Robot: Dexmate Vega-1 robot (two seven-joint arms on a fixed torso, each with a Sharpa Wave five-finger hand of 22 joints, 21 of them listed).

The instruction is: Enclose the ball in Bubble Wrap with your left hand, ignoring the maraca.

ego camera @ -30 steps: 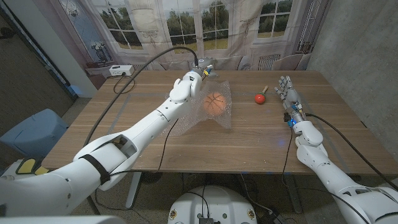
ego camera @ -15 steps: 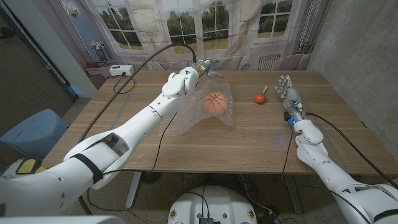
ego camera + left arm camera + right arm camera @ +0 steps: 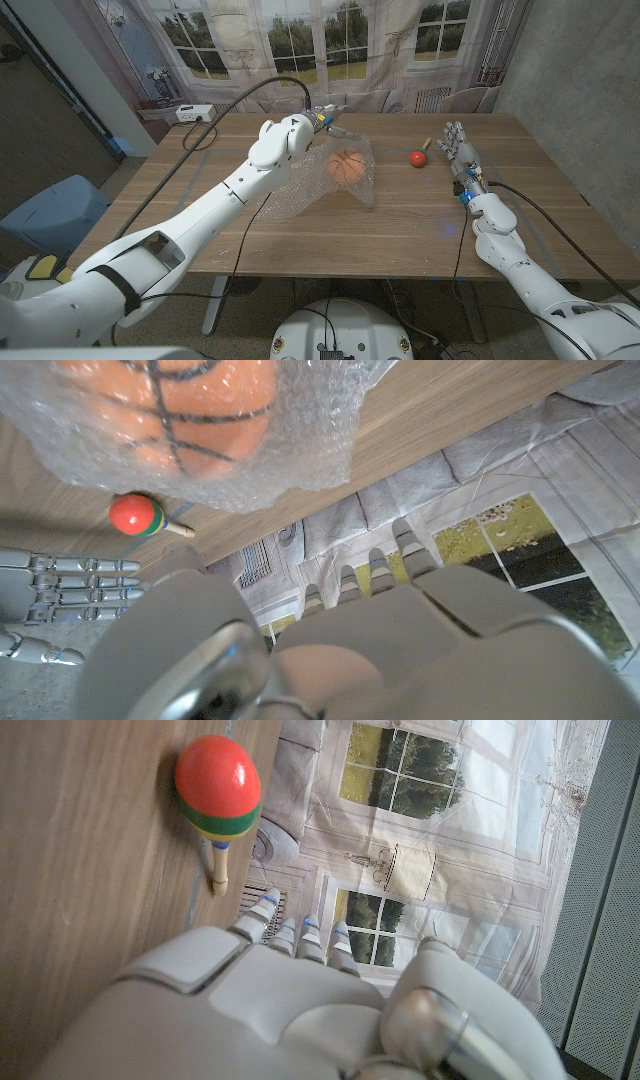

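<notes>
1. The tabletop [image 3: 400, 215] carries everything.
2. The Bubble Wrap [image 3: 340, 185] lies mid-tabletop, draped over the ball [image 3: 346, 164].
3. The left hand [image 3: 300, 130] hovers open near the wrap's far edge – best drawn fully across.
4. The right hand [image 3: 455, 142] stands idle, fingers straight – beside the maraca [image 3: 418, 155].

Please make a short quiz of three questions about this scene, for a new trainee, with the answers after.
1. True or false: the ball is under the Bubble Wrap.
2. Which hand is nearer to the maraca? A) left hand B) right hand
3. Fill in: the maraca's round head is mostly ____ in colour.

Key: 1 true, the wrap drapes over the ball. 2 B, the right hand stands just beside the maraca and does not hold it. 3 red, with a green and yellow band.
</notes>
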